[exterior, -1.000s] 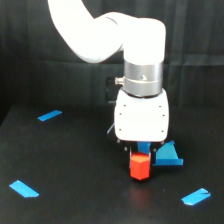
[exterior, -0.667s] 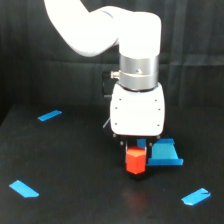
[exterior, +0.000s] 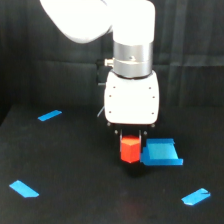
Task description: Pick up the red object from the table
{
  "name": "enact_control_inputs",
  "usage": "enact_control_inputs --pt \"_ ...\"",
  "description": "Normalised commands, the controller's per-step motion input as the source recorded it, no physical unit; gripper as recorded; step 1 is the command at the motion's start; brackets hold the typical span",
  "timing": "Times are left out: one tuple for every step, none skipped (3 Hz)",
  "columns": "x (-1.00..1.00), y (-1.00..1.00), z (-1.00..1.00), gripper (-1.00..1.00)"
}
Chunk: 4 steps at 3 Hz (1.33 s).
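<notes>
The red object is a small red-orange block, seen in the exterior view directly under the white gripper body. Its top is tucked between the short dark fingers of my gripper, which looks shut on it. The block seems to hang slightly above the black table, with a faint dark shadow beneath it. The fingers themselves are mostly hidden by the gripper body and the block.
A flat blue square lies just to the exterior view's right of the block, almost touching it. Blue strips lie at the left, the front left and the front right. A black curtain hangs behind.
The arm has moved toward the exterior view's left and upward, and the red block has gone with it, away from its earlier spot on the table.
</notes>
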Motion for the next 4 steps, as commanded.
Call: enact_control_inputs --pt "0.01 0.02 1.0 -1.0" --pt "0.09 0.08 0.97 -1.0" --pt "-0.21 0.0 1.0 -0.93" --pt "-0.28 0.09 0.66 -0.98"
